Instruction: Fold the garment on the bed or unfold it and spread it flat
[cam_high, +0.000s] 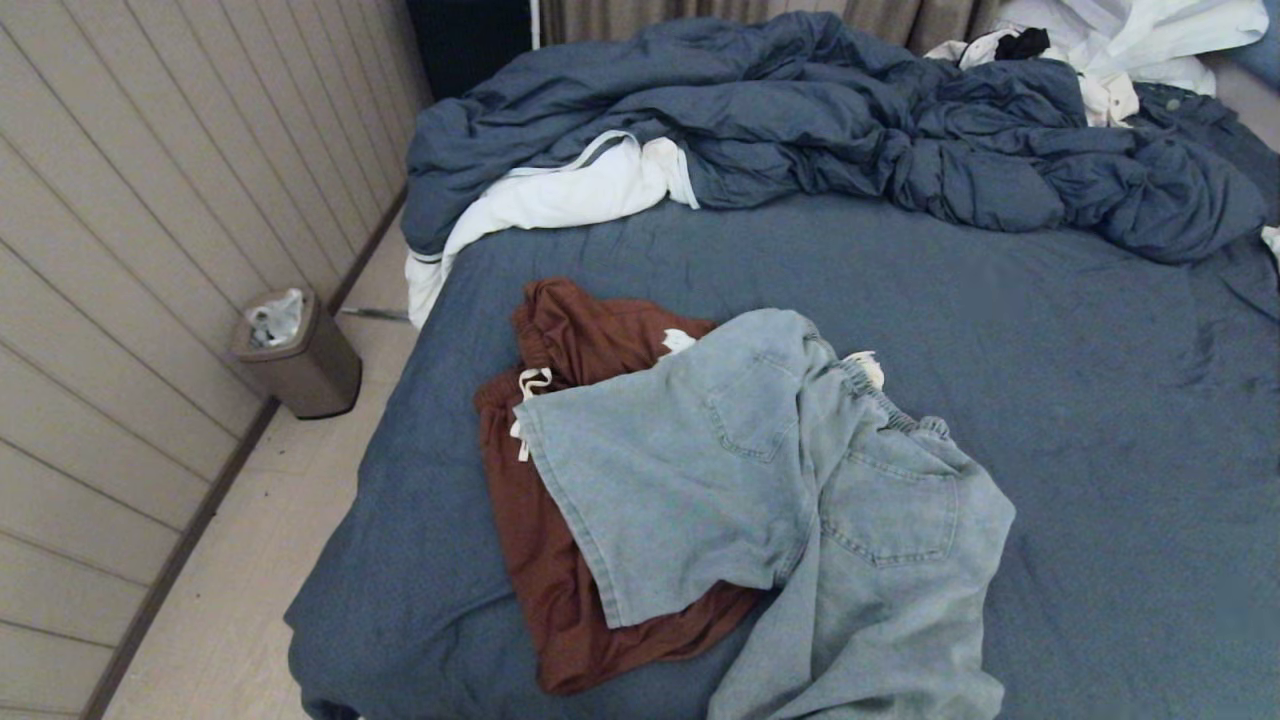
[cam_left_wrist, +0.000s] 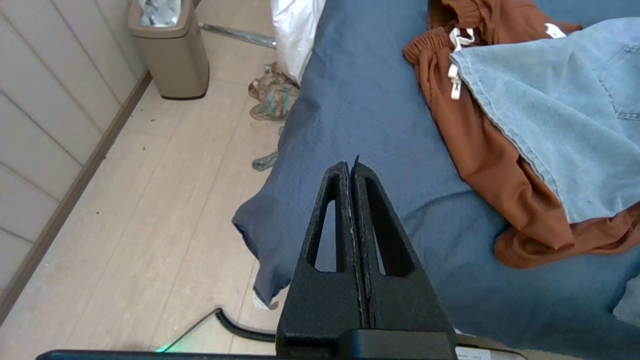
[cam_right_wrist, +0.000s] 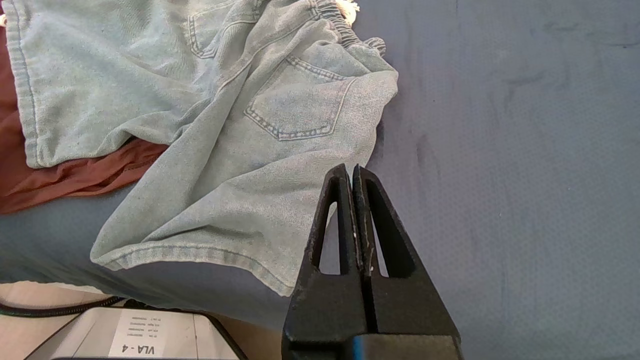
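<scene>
Denim shorts (cam_high: 790, 490) hide much of the rust-brown garment (cam_high: 560, 480) beneath.

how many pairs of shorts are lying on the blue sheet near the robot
2: light denim shorts on top, rust-brown shorts partly beneath them toward the bed's left edge. More clothes could be hidden in the far pile.

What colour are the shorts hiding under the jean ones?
Rusty brown shorts, clearest in the head view.

Left gripper (cam_left_wrist: 351, 167), right gripper (cam_right_wrist: 352, 170) closed
</scene>
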